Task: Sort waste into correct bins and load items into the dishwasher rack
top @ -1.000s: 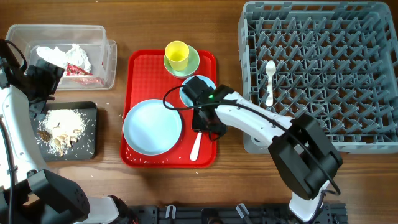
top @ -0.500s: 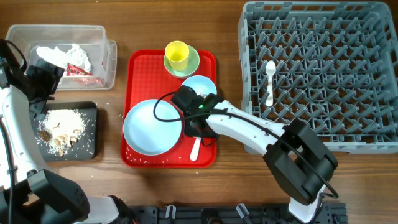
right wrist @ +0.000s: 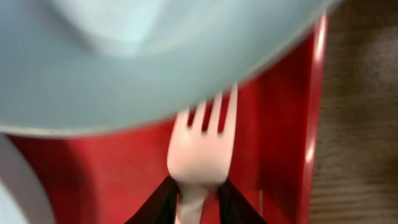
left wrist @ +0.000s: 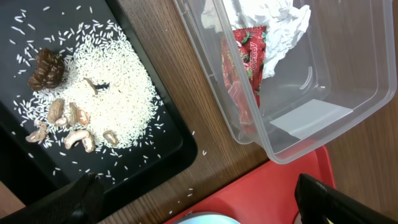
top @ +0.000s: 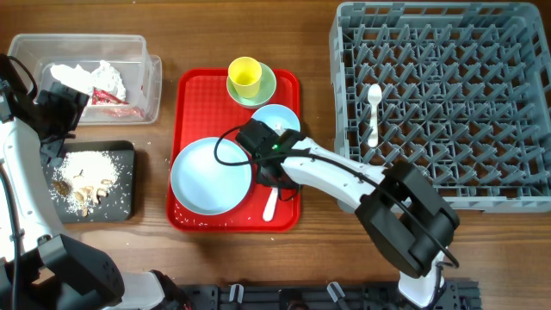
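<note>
- On the red tray [top: 194, 112], in the middle of the table [top: 318, 258], the right gripper [top: 269, 176] sits low between the light blue plate [top: 207, 176] and the light blue bowl [top: 280, 119].
- Its two black fingers [right wrist: 158, 199] are closing around the thin neck of the white fork [right wrist: 202, 158], one on each side. The gap is narrow, with the fork in it, not yet held.
- The fork lies flat on the red tray, and its handle points to the near side.
- Its prongs point at a blurry light blue dish edge. From the right wrist view you cannot tell which dish it is.
- The yellow cup [top: 244, 76] stands in the pale green bowl [top: 263, 90] at the far end of the red tray.
- The grey rack [top: 430, 10] is on the right, and the white spoon [top: 374, 112] lies in it.
- On the far left, the clear tub [left wrist: 323, 112] holds white napkins [left wrist: 273, 25] and a red wrapper [left wrist: 245, 68].
- Just near of the tub, the black tray [left wrist: 25, 168] holds rice and brown scraps [left wrist: 106, 93].
- The left gripper [left wrist: 198, 183] hangs over the gap between the tub and the black tray. Its jaws are wide apart and hold nothing.
</note>
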